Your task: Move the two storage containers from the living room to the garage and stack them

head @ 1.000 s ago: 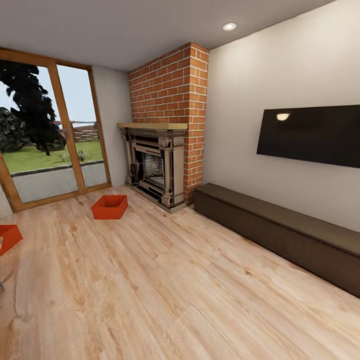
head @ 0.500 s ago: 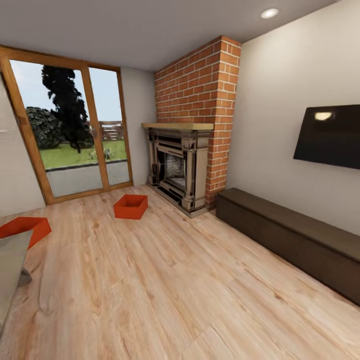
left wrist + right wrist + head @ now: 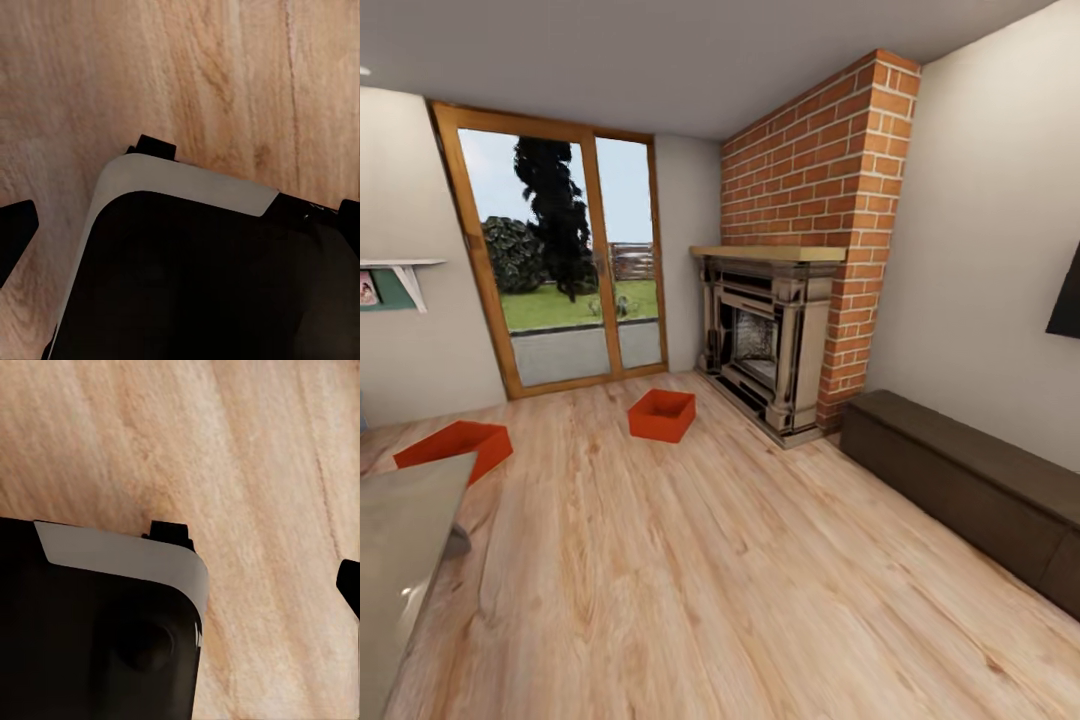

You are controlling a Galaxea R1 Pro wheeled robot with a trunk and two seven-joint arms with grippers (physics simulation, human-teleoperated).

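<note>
Two orange-red storage containers rest on the living room's light wood plank floor in the head view. One container [image 3: 662, 414] lies in front of the glass doors, close to the fireplace. The other container [image 3: 455, 447] sits at the left, beside a grey tabletop. In the left wrist view my left gripper [image 3: 182, 225] is open, with a dark fingertip at each side edge, above planks and my own dark, white-edged body. In the right wrist view one of the fingertips [image 3: 349, 585] of my right gripper shows at the edge, far out to the side, over bare planks. Nothing is held.
A beige ornate fireplace [image 3: 765, 340] under a brick chimney stands at the back right. A long dark low bench [image 3: 970, 490] runs along the right wall. Wood-framed glass doors [image 3: 565, 265] fill part of the back wall. A grey tabletop [image 3: 400, 560] juts in at lower left.
The head view has swung to the left, so the whole room has shifted right in the picture. The containers have not moved on the floor.
</note>
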